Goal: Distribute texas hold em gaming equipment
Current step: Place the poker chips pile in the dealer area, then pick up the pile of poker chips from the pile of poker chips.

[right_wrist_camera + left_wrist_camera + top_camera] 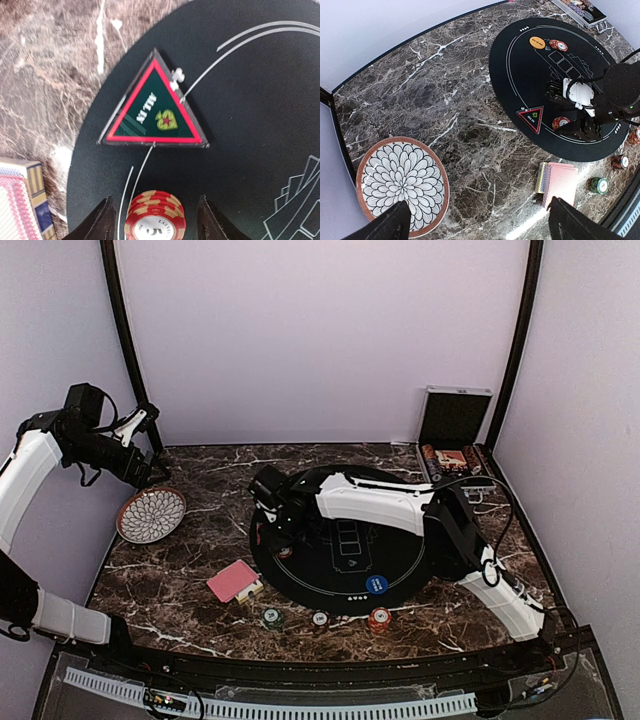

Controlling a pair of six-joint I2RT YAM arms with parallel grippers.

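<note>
A short stack of red poker chips (pixel 155 220) lies on the black round mat (pixel 250 150), just below a green and red triangular "ALL IN" marker (pixel 152 112). My right gripper (pixel 155 200) straddles the stack, open, with a gap on each side of it. From above, the right gripper (pixel 277 536) is at the mat's left edge, by the red chips (pixel 285 552). Red-backed cards (pixel 233 581) lie on the marble left of the mat. Three chips (pixel 320 619) sit in a row near the front edge. My left gripper (pixel 482 225) is open, high over the table's left.
A patterned white plate (pixel 150 514) sits at the left, under the left arm. The open silver case (pixel 455 430) stands at the back right. A blue round button (pixel 376 584) lies on the mat's front; an orange button (pixel 537 42) and a red chip (pixel 558 45) lie on its far side.
</note>
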